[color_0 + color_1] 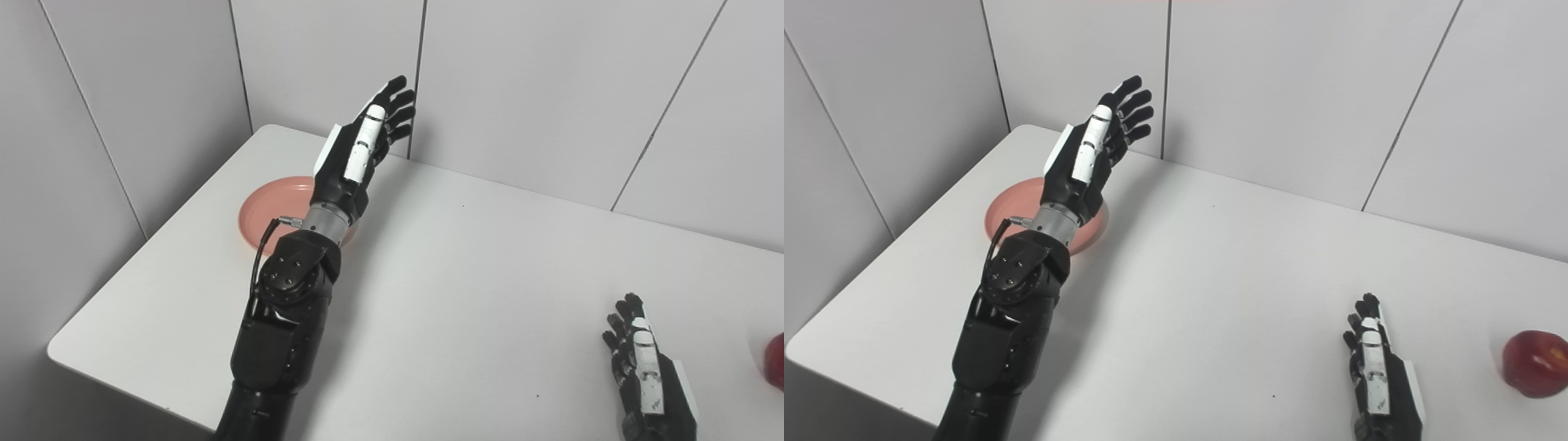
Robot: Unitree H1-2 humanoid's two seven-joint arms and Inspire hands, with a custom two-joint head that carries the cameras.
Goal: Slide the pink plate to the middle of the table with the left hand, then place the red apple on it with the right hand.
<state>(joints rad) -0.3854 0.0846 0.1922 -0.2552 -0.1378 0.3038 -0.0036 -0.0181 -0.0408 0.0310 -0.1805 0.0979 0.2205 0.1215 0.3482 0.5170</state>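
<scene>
The pink plate lies on the white table near its far left corner, partly hidden by my left wrist. My left hand is raised above and beyond the plate, fingers stretched out and apart, holding nothing. The red apple sits at the right edge of the table; in the left eye view only a sliver of the apple shows. My right hand rests low near the front right, open, fingers extended, a short way left of the apple and not touching it.
The white table has a rounded front left corner and a front edge close by. Grey panel walls stand right behind the table and along its left side, near my raised left hand.
</scene>
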